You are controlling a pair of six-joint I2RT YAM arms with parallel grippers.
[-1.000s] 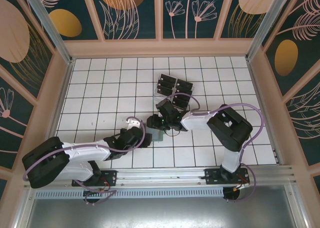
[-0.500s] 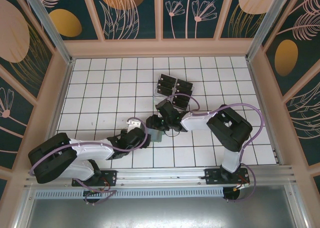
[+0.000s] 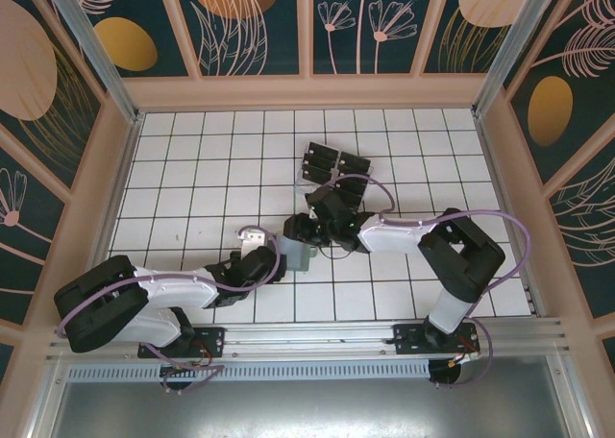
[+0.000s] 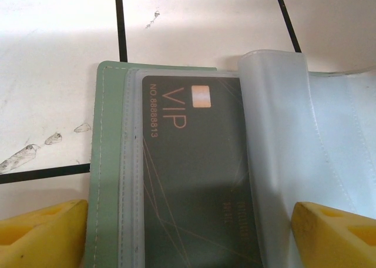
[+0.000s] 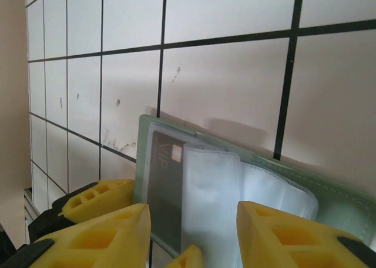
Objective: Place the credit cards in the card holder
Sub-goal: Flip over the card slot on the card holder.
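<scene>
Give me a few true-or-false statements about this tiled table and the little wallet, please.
1. A dark VIP card sits inside a clear sleeve of the card holder. True.
2. The card holder is bright red. False: it is grey-green.
3. More black cards sit farther back on the table. True.
4. The left pincer is clamped shut on the VIP card. False: its yellow fingers stand wide apart, one at each side.
5. The table is bare wood. False: it has white tiles with dark lines.
</scene>
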